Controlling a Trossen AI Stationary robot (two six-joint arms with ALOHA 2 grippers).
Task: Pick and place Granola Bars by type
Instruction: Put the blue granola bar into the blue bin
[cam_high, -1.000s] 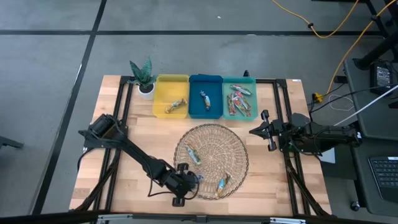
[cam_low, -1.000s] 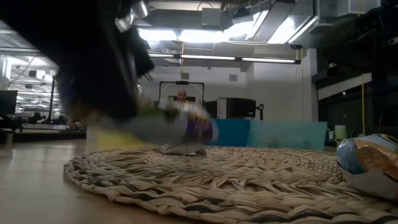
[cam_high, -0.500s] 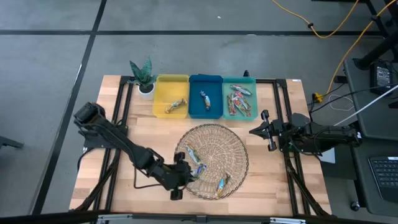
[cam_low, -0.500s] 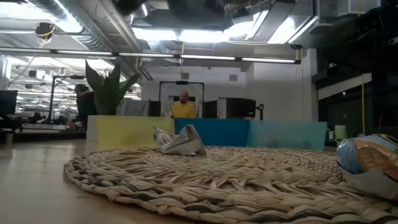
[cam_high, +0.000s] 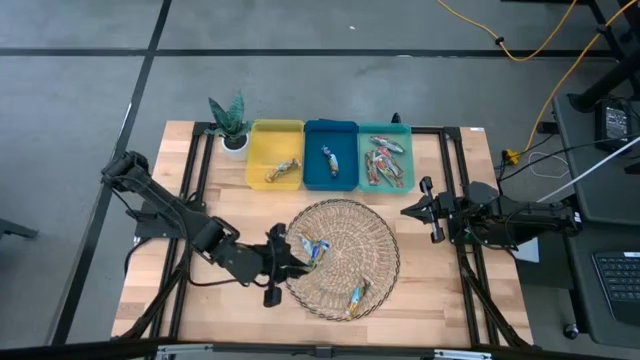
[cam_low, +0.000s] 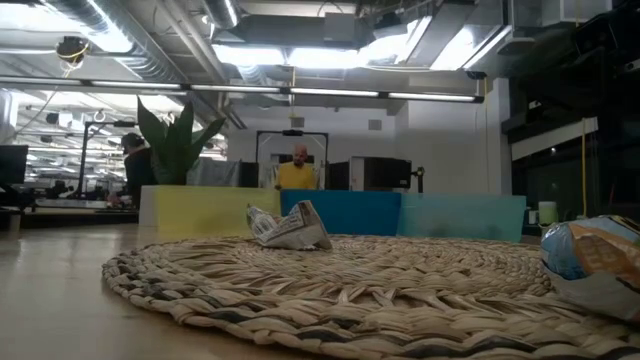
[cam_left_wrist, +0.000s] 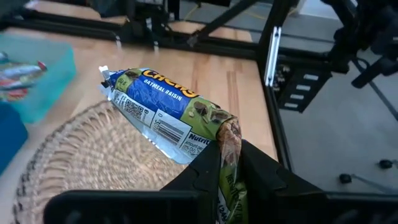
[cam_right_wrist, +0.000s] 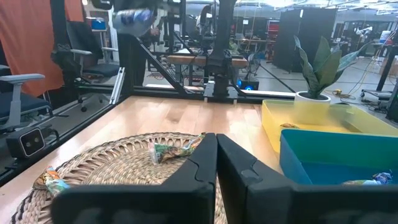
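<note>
My left gripper (cam_high: 297, 255) hangs over the near-left part of the round woven basket (cam_high: 370, 240). It is shut on a green and silver granola bar (cam_left_wrist: 163, 109). Two more bars lie in the basket: a crumpled one (cam_low: 291, 227) and one near its front rim (cam_high: 357, 295). At the far edge the yellow bin (cam_high: 275, 140) and the blue bin (cam_high: 331, 138) hold one bar each, and the teal bin (cam_high: 385, 132) holds several. My right gripper (cam_high: 424, 210) waits shut at the table's right side. My left gripper pinches the bar's crumpled wrapper end (cam_left_wrist: 227, 132) between its two fingers. The fingers slant down from the table's left. The rest of the bar sticks out beyond the fingertips, lifted clear above the basket.
A small potted plant (cam_high: 230, 125) stands left of the yellow bin. Black frame rails (cam_high: 452, 170) run along the table's sides. Bare wood lies between the bins and the basket. A person in a yellow top (cam_low: 296, 172) is in the room beyond the table.
My left gripper has risen from the basket's near-left rim and drifted toward the far edge, tipping from steeply down toward level. It has carried the green and silver bar up clear of the basket. It has left the low view upward.
</note>
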